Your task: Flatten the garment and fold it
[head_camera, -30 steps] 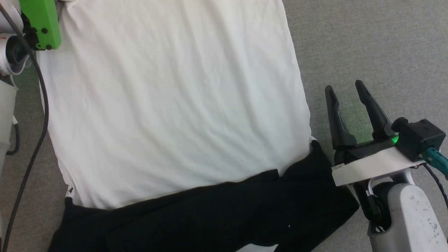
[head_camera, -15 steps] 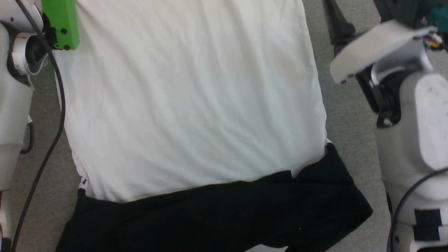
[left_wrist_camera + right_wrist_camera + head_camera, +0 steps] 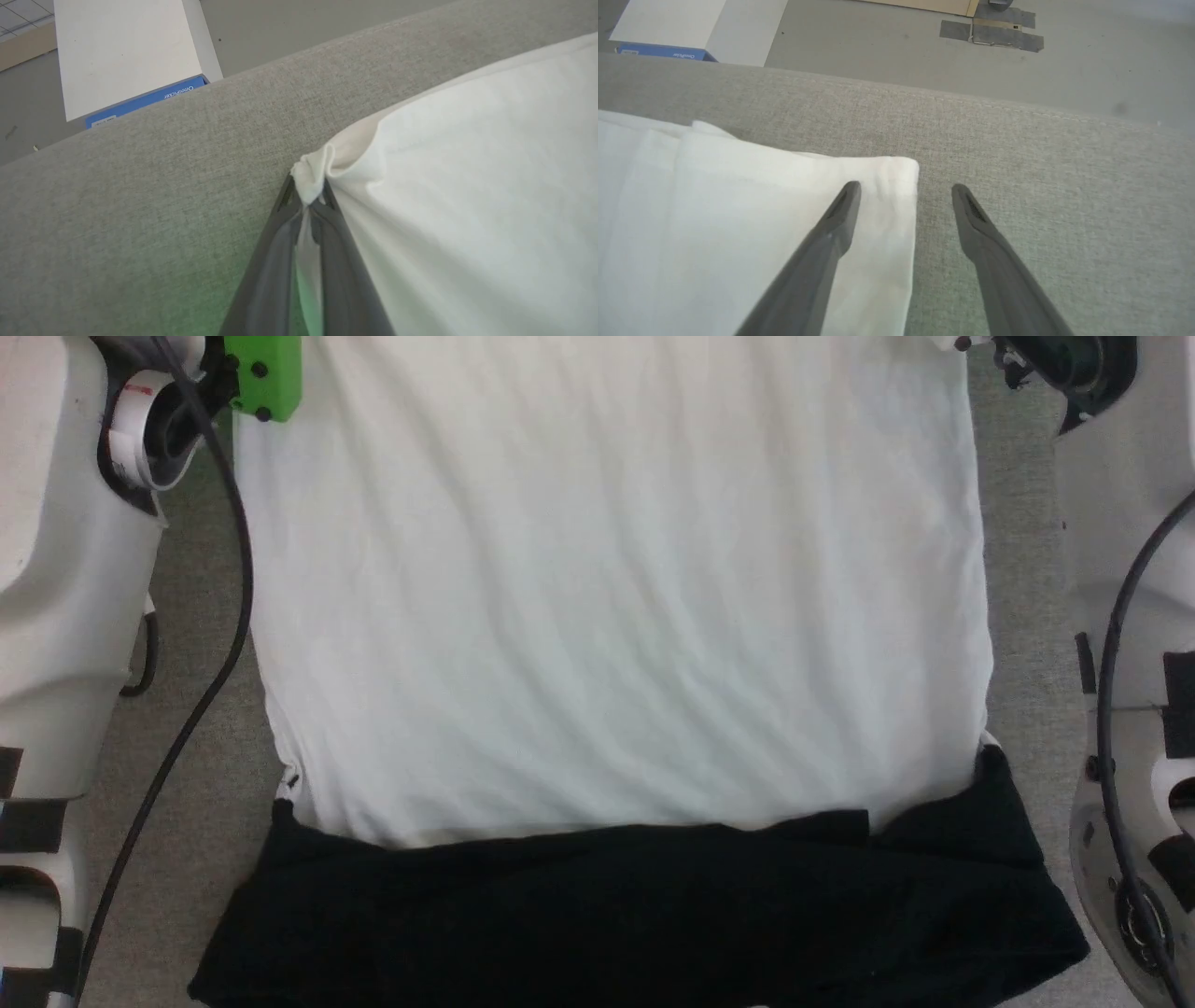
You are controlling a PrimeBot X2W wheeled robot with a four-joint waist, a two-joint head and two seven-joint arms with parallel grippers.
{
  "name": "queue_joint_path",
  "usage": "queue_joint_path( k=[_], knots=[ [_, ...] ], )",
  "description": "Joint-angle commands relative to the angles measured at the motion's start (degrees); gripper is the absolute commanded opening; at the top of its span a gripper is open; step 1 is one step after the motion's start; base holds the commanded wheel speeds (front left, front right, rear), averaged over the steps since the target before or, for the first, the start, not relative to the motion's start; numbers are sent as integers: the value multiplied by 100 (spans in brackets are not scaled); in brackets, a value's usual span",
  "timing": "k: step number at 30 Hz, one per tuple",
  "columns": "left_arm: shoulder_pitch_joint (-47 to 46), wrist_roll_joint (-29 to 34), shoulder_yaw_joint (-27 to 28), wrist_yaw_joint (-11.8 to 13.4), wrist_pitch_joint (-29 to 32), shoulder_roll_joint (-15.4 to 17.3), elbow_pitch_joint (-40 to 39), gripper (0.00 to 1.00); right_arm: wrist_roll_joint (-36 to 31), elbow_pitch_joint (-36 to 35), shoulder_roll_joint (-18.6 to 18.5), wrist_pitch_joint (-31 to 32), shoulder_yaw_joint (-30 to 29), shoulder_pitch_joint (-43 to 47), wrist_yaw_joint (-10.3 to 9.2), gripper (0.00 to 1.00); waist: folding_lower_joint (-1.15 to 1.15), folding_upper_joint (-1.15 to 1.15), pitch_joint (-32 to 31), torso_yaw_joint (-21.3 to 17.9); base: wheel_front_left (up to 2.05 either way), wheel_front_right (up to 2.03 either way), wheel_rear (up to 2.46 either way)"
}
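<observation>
The garment (image 3: 607,616) lies spread on a grey cushioned surface, its white body stretching up the head view and its black sleeves folded across the near end. In the left wrist view my left gripper (image 3: 306,200) is shut on a bunched white corner of the garment (image 3: 467,210). In the right wrist view my right gripper (image 3: 903,189) is open and straddles the other white corner of the garment (image 3: 738,210): one finger over the cloth, the other over bare grey fabric.
The grey cushioned surface (image 3: 1017,140) ends in an edge just beyond both corners. Past it on the floor lie a white box with a blue side (image 3: 126,51) and taped cardboard (image 3: 990,28). Pale forearms and a black cable (image 3: 215,644) flank the garment.
My left gripper has shut on the garment's corner. The right arm has reached forward out of the lower right of the head view to the far corner. The head camera has shifted too.
</observation>
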Motion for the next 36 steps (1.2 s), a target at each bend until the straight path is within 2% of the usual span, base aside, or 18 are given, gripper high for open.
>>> queue_joint_path(
  k=[1,3,4,5,6,7,9,12,21,26,32,36],
  knots=[
    [-35,-13,-57,-35,-25,-28,105,0,-94,125,4,148,-5,-162,-9,100,0,0,125,129,0,0,0],
    [-78,-19,-76,-70,-73,-63,155,0,-163,318,4,436,-24,-280,-9,100,0,0,141,155,0,0,0],
    [-97,-23,-87,-90,-96,-78,181,0,-238,406,4,609,-45,-331,-9,88,0,0,149,163,0,0,0],
    [-112,-26,-95,-103,-111,-90,201,0,-323,468,4,754,-54,-370,-9,47,0,0,155,168,0,0,0],
    [-131,-29,-105,-118,-128,-104,227,0,-409,538,4,943,-77,-410,-9,18,0,0,161,172,0,0,0],
    [-150,-26,-114,-129,-145,-112,247,0,-446,565,4,1052,-91,-440,-9,0,0,0,165,177,0,0,0],
    [-209,13,-126,-137,-214,-103,286,0,-549,525,4,1132,-124,-509,-9,0,0,0,182,182,0,0,0],
    [-323,190,-147,-121,-490,-24,335,0,-635,332,4,836,-165,-556,-9,0,0,0,190,195,0,0,0],
    [-461,603,-90,37,-1584,185,629,0,-462,51,4,-790,-328,-542,-9,0,0,0,-44,235,0,0,0],
    [-309,642,-89,-25,-2207,200,716,0,-251,44,4,-1499,-336,-375,-9,0,0,0,-333,270,0,0,0],
    [488,451,-144,-297,-2900,245,486,0,216,-198,-24,-1983,-13,467,-9,0,0,0,-1047,313,0,0,0],
    [1248,325,-197,-337,-3130,364,-6,0,632,-734,-195,-2074,254,1356,-9,0,0,0,-1599,370,0,0,0]
  ],
)
